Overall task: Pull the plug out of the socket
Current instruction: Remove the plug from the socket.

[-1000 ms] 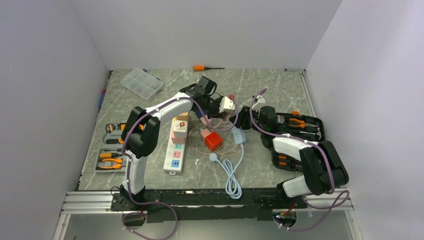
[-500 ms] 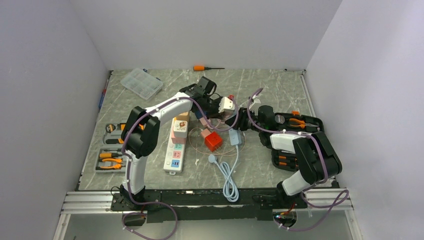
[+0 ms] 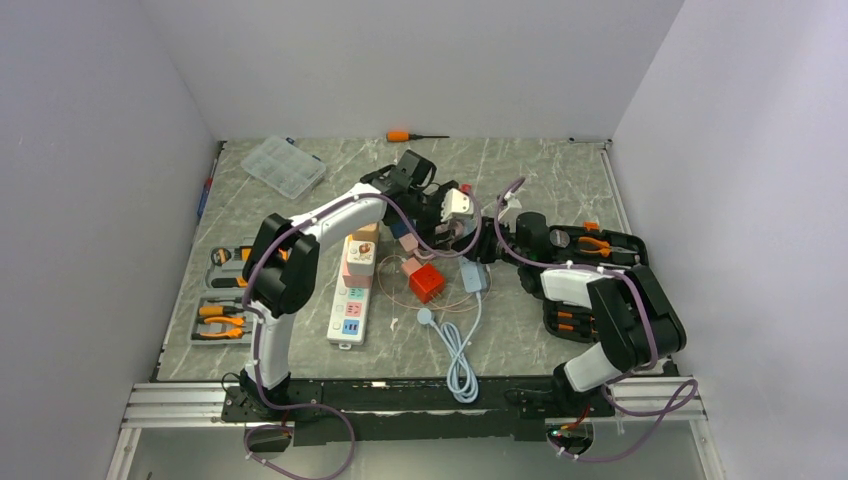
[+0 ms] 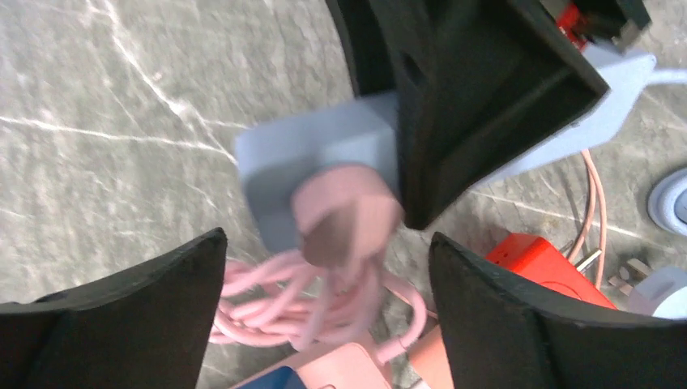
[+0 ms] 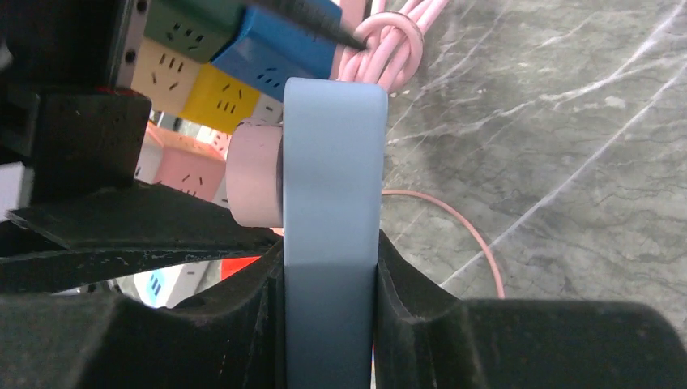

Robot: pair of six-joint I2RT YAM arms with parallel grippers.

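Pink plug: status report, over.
Right gripper shut on blue socket. Left gripper open, fingers flanking pink plug, plug not yet out. Nothing blocking.

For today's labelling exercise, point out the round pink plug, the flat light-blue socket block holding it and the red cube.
round pink plug (image 4: 347,212): left wrist view, its rounded body.
flat light-blue socket block (image 5: 332,211): right wrist view, its narrow edge.
red cube (image 3: 426,283): top external view, its top face.

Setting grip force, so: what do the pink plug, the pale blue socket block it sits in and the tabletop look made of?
The pink plug: matte moulded plastic or rubber, rounded; too blurred to say which. The pale blue socket block: probably hard plastic, satin, even colour, rounded edges. The tabletop: grey with white veins and slight sheen, stone or a marble-look laminate.
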